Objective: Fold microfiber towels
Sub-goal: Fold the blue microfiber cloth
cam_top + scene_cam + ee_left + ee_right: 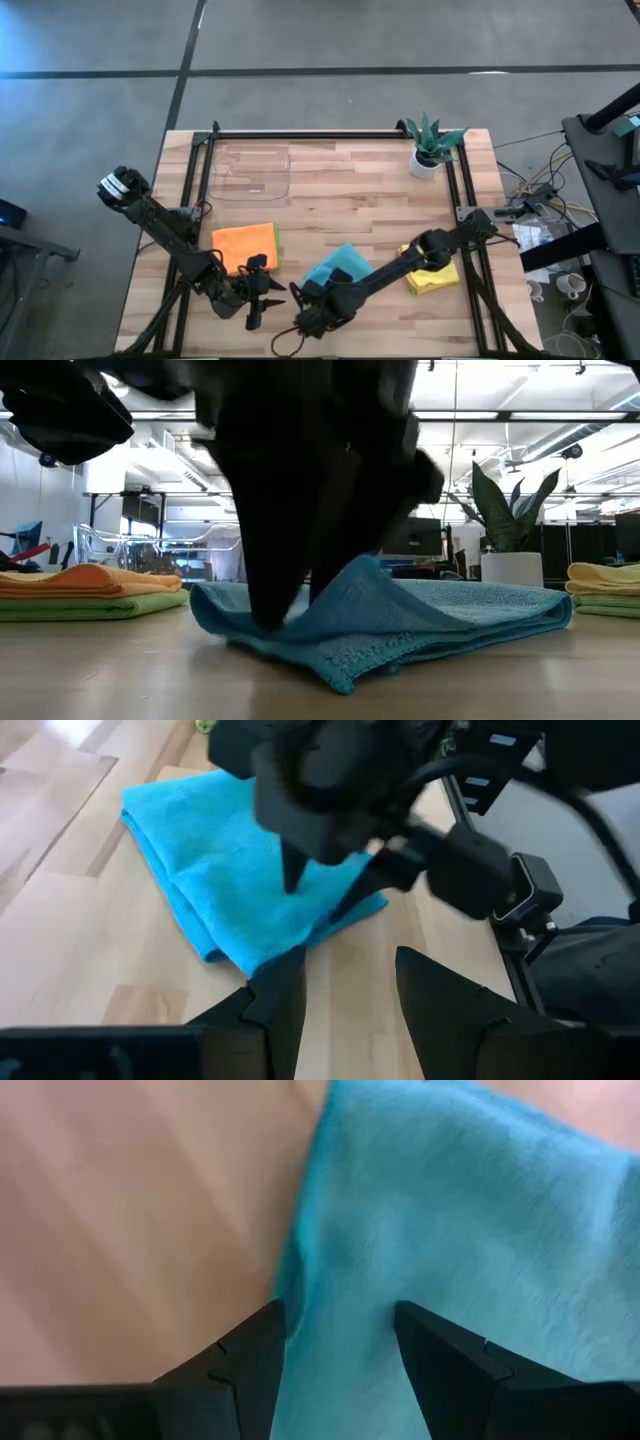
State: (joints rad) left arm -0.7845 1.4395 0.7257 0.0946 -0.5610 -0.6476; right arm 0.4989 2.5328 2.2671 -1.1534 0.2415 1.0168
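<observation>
From above, I see the teal towel [337, 266] lying near the table's [340, 190] front middle, its long axis running diagonally from front-left to back-right. My right gripper [308, 300] sits at its front-left end; the left gripper [262, 303] waits just beside, off the cloth. At table height the towel is humped, partly folded. In the right wrist view my fingers [250, 1365] straddle the towel's edge, parted; I think nothing is pinched. The left wrist view shows its fingers [280, 1000] parted, empty.
</observation>
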